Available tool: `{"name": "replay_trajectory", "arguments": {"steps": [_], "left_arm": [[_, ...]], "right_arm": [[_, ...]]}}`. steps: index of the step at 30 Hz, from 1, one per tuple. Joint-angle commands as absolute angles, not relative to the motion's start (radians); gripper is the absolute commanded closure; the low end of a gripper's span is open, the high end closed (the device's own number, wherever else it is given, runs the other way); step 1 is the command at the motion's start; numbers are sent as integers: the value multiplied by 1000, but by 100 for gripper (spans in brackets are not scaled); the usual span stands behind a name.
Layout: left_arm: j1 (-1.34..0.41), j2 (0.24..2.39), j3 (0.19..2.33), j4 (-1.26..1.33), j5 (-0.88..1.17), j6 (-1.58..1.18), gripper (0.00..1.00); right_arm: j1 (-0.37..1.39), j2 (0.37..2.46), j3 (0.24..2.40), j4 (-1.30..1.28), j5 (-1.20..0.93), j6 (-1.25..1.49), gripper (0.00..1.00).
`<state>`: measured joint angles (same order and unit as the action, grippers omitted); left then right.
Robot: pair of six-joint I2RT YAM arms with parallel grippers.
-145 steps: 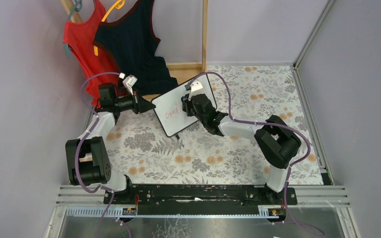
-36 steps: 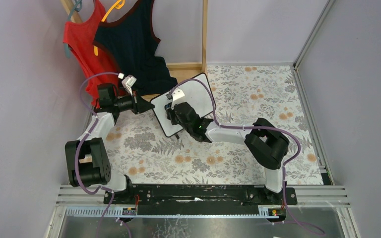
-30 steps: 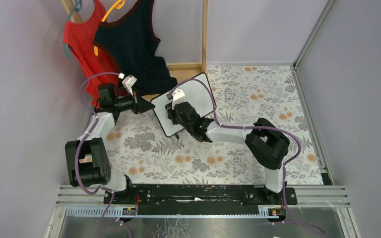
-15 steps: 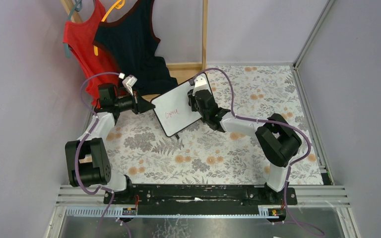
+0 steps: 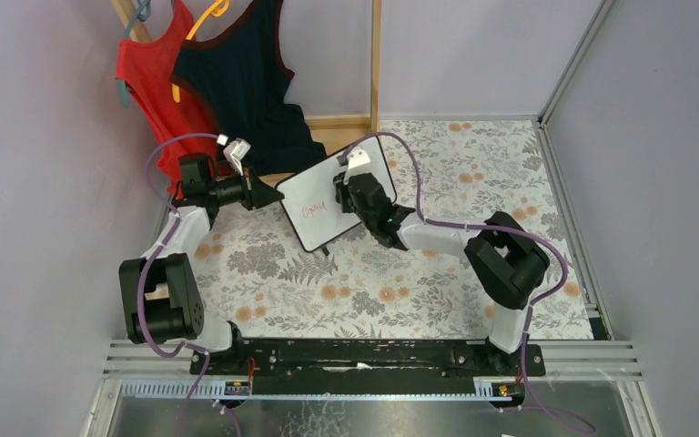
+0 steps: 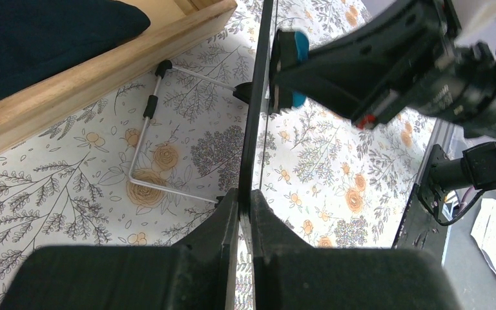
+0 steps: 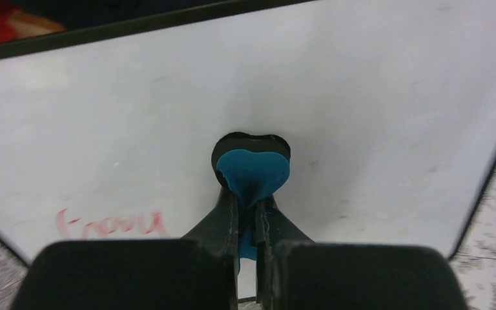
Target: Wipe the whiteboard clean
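A small whiteboard (image 5: 323, 205) with a black frame stands tilted on a wire stand at the back of the table. Faded red writing (image 5: 313, 208) remains on its left part, also seen in the right wrist view (image 7: 110, 224). My left gripper (image 5: 268, 194) is shut on the board's left edge (image 6: 248, 161) and holds it. My right gripper (image 5: 344, 193) is shut on a blue eraser (image 7: 253, 173) with a black pad, pressed against the board's white face (image 7: 361, 116), right of the writing. The eraser also shows in the left wrist view (image 6: 290, 71).
A red top (image 5: 159, 86) and a dark top (image 5: 241, 77) hang on hangers at the back left over a wooden frame (image 5: 337, 123). The board's wire stand (image 6: 145, 148) rests on the floral tablecloth (image 5: 400, 282). Walls close in left and right.
My right gripper swept the eraser left across the writing, then back right, and now sits mid-board. The red writing is fainter than at the start. The left gripper has not moved.
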<state>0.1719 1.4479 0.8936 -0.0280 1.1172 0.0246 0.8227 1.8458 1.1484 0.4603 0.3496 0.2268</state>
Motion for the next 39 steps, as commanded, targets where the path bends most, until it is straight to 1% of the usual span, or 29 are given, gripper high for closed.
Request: {"name": "replay_trajectory", "arguments": {"steps": [1,8,15,19,27,39], "left_arm": [[171,1427,912,-28,1119,68,100],[170,1425,910,-29,1118,67,100],[171,1429,910,-29,1117,67,100],[171,1429,910,-29,1116,66,100],[170,1427,911,-28,1115,67,100],[172,1424,911,-32,1117,70,100]], "right_arm": [[920,1856,1179,517,343,258,100],[998,1876,1214,532,331,273,100],[1025,1893,1205,595,250,290,100],[1044,1920,1233,590,235,297,100],[1054,1970,1279,545,281,283,100],[1022,1927,1225,510,424,203,100]]}}
